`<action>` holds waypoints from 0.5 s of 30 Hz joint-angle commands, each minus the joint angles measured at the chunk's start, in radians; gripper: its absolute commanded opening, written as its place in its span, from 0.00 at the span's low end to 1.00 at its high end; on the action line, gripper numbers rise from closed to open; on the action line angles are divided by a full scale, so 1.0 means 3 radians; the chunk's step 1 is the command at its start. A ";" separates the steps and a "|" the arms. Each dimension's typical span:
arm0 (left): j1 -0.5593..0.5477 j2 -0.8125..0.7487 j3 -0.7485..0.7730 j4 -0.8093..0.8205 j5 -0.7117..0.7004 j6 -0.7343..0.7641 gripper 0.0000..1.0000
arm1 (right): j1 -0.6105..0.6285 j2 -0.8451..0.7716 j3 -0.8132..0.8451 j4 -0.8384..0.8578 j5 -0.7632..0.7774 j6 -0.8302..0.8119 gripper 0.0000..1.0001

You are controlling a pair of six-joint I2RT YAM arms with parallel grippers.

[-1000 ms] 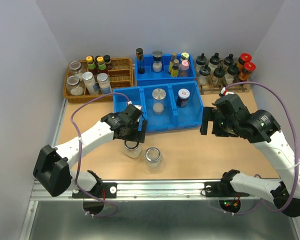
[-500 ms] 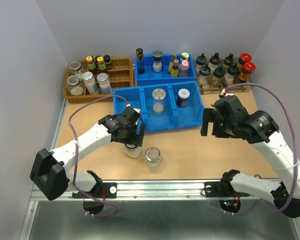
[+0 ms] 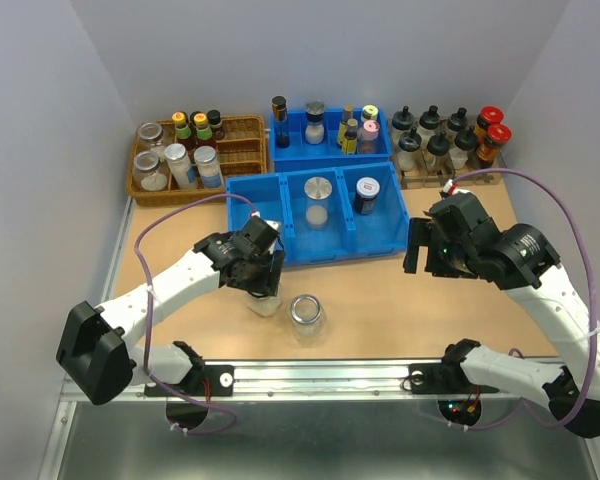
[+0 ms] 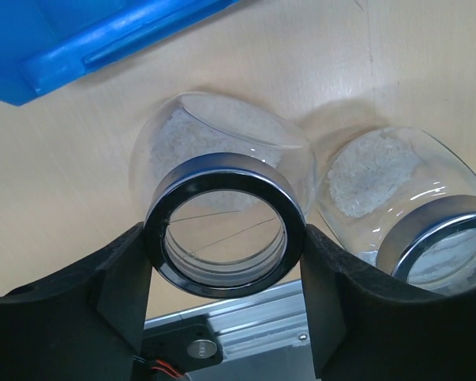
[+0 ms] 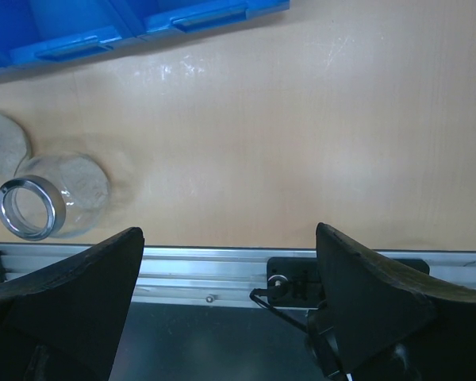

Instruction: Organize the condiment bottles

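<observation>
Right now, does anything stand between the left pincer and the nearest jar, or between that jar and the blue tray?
Nothing visible does. The left pincer grips the jar by its rim. Bare table lies between it and the blue tray; the second jar stands aside.

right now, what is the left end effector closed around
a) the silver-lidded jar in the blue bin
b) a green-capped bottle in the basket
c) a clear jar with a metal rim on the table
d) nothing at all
c: the left end effector straddles the clear jar on the table, with its fingers pressed against both sides of the jar's metal rim.
</observation>
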 commanded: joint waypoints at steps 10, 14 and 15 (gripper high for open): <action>-0.0010 -0.0294 0.0577 -0.0353 0.0129 -0.0239 0.00 | 0.0011 -0.0039 0.0052 0.0041 0.0055 -0.0014 0.92; -0.0010 -0.0320 0.1236 -0.0512 0.0063 -0.0357 0.00 | 0.0016 -0.0014 0.0052 0.0056 0.0049 -0.0034 0.92; -0.0010 -0.0300 0.1324 -0.0522 0.0032 -0.0351 0.00 | 0.0016 -0.0003 0.0052 0.0061 0.0044 -0.0034 0.92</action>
